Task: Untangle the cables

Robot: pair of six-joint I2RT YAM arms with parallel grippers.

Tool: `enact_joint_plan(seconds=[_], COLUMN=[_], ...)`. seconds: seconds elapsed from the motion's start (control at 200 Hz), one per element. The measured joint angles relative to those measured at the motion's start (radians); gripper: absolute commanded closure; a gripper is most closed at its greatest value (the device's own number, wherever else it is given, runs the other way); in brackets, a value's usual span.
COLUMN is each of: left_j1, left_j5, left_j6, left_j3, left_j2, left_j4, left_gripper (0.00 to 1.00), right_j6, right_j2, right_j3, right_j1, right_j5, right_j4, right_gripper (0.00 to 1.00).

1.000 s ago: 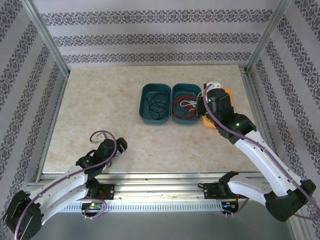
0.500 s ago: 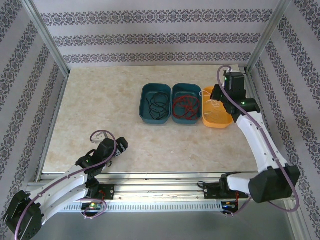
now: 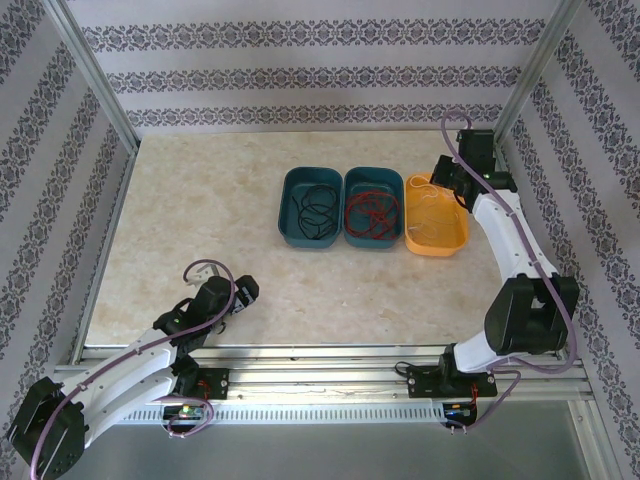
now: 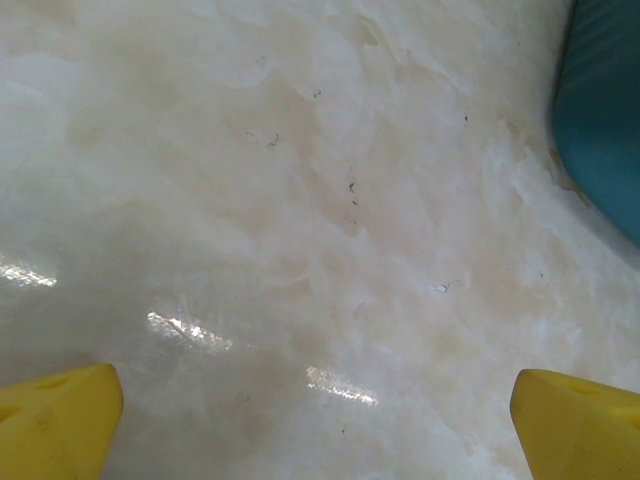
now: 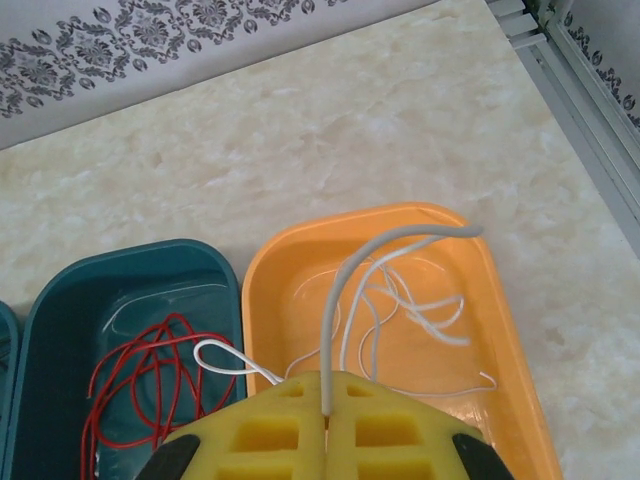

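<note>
Tabletop (image 4: 300, 200) of pale marbled finish carries all items inspected. Nearest the arm bases, the left claw (image 4: 318, 412) hangs low over bare surface, its yellow fingers (image 4: 55, 415) spread wide with nothing between them. Farther in, at mid-tabletop, three trays stand in a row, side by side and touching. The left teal tray (image 3: 283, 215) contains the black cable (image 3: 315, 210), loosely coiled. The middle teal tray (image 3: 372, 243) contains the red cable (image 3: 368, 212), likewise coiled. The orange tray (image 3: 440, 250), at the right end, holds most of the white cable (image 5: 327, 350); one small white loop lies across the rim toward the red cable's tray. Farthest out, the right claw (image 5: 326, 385) hangs above the far right part of the orange tray, fingers pressed together and pinching one strand of the white cable, which rises from the seam and arches over the tray.
</note>
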Motion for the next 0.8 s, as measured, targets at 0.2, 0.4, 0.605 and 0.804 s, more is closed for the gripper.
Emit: enact_joint_plan(seconds=[0.2,0.4,0.605,0.804], left_j1=[0.000,0.000,0.000,0.000], left_j5=[0.008,0.008,0.008,0.008], left_j6=[0.003,0.004,0.004,0.005], left_j3=[0.000,0.000,0.001,0.007], left_j2=[0.001,0.001,0.001,0.011], left_j4=[0.002,0.002,0.002,0.002], left_gripper=[0.01,0.01,0.01,0.01], right_j6=[-0.018,-0.042,-0.064,-0.069], right_j2=[0.034,0.096,0.146,0.184], right_j3=[0.007,0.025,0.030,0.030], right_j1=[-0.014,-0.036,-0.063,-0.082], right_j5=[-0.013,-0.027,-0.026,-0.025], right_j4=[-0.002,-0.023,-0.064,-0.106], right_gripper=[1.00,1.00,0.98,0.94])
